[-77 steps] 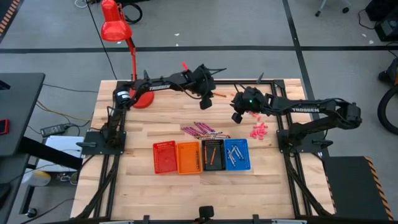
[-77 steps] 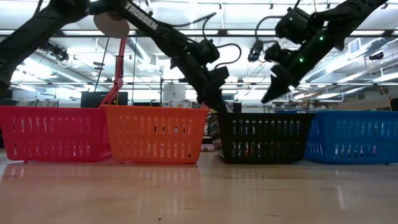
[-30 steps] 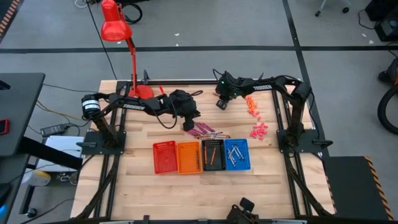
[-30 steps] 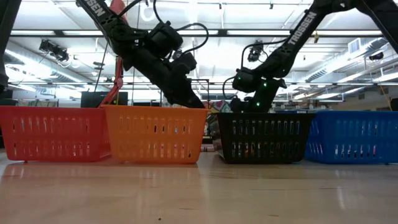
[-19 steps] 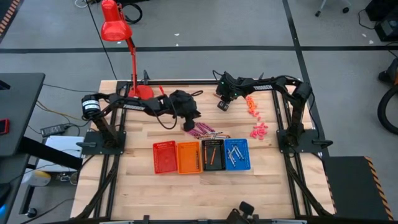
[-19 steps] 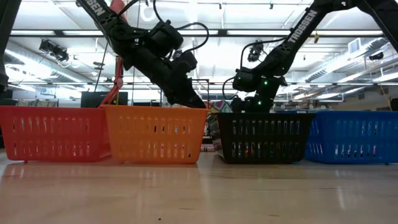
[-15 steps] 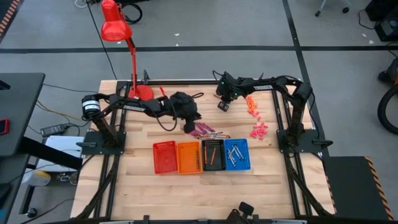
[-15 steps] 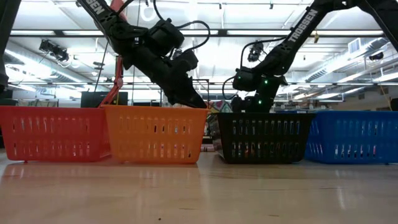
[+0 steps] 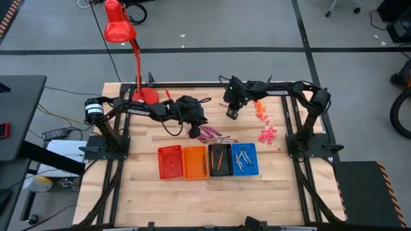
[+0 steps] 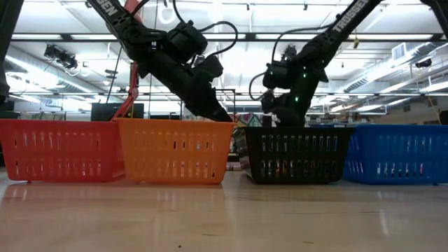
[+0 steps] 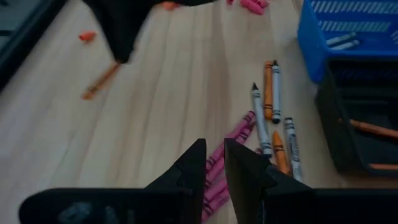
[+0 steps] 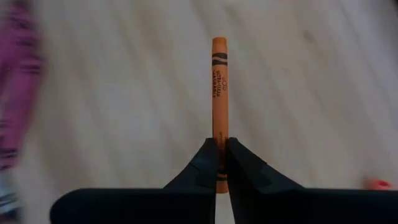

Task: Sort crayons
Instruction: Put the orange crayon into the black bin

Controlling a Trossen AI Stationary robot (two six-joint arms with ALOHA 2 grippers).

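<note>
Loose crayons [image 9: 210, 135] in magenta, orange and silvery grey lie on the wooden table just beyond a row of small baskets. My left gripper [image 9: 194, 133] hovers at the pile's left end. In the left wrist view its fingers [image 11: 214, 149] stand a narrow gap apart over the magenta crayons [image 11: 219, 163], open and holding nothing. My right gripper [image 9: 232, 115] is farther back and to the right, shut on one orange crayon [image 12: 219, 87]. This crayon also shows under that gripper in the left wrist view [image 11: 99, 82]. My right gripper pinches the orange crayon by its near end [image 12: 219, 138] between its two fingertips. The crayon sticks out past the fingertips crosswise to them. The fingers slant steeply down from the table's far right. The crayon is off the boards and points left and slightly back from the gripper, nearly level.
Red [image 9: 169, 162], orange [image 9: 194, 162], black [image 9: 219, 160] and blue [image 9: 244, 159] baskets stand side by side; the black one holds orange crayons, the blue one grey ones. Pink and orange bits [image 9: 266, 134] lie at the right. A red lamp [image 9: 137, 64] stands at the far left.
My right gripper has sunk and moved a little to the left, tipping steeper. My left gripper has moved to the pile.
</note>
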